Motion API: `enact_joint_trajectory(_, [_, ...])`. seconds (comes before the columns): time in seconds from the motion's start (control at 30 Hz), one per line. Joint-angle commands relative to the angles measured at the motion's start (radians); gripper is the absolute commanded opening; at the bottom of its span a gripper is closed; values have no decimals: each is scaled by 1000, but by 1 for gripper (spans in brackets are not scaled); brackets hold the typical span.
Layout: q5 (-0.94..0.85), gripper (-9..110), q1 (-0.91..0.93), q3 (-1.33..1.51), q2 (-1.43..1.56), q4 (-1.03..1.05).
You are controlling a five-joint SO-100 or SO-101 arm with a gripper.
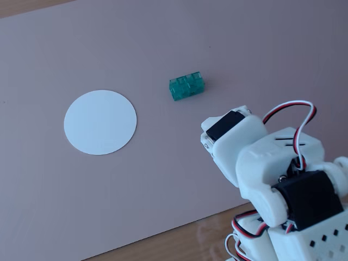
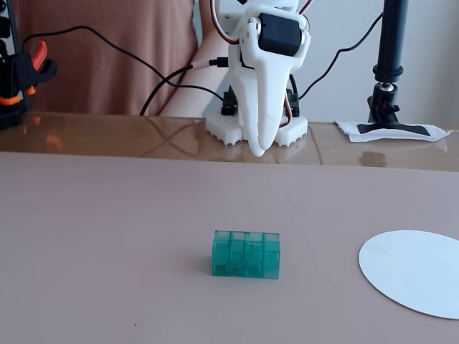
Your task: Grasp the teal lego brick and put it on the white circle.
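The teal lego brick [image 1: 186, 87] lies on the pinkish mat, studs up, and also shows in the other fixed view [image 2: 246, 254]. The white circle [image 1: 100, 122] lies flat on the mat, about half a disc's width from the brick; it is cut off at the right edge of the low fixed view [image 2: 416, 271]. My gripper [image 2: 259, 149] hangs point down above the mat, between the brick and the edge near the arm's base, with its jaws together and empty. It is well short of the brick. From above, only its wrist housing [image 1: 231, 133] shows clearly.
The arm's base [image 2: 237, 130] stands on the wooden table behind the mat. A black camera stand [image 2: 391, 64] is at the right, an orange and black clamp [image 2: 25, 68] at the left, and cables [image 2: 143, 68] run behind. The mat's edge [image 1: 179, 228] is near the base.
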Motion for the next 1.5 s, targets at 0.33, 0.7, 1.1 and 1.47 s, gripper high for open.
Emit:
enact_joint_trajectory(0.33, [-2,0,-6,-3,6,-15])
enact_joint_trajectory(0.7, [-8,0,-8,-3,6,-15])
enact_joint_trajectory(1.1, [-23,0,37,-140,-98,15])
enact_joint_trajectory(1.47, [57,0,28,-640,-821,-114])
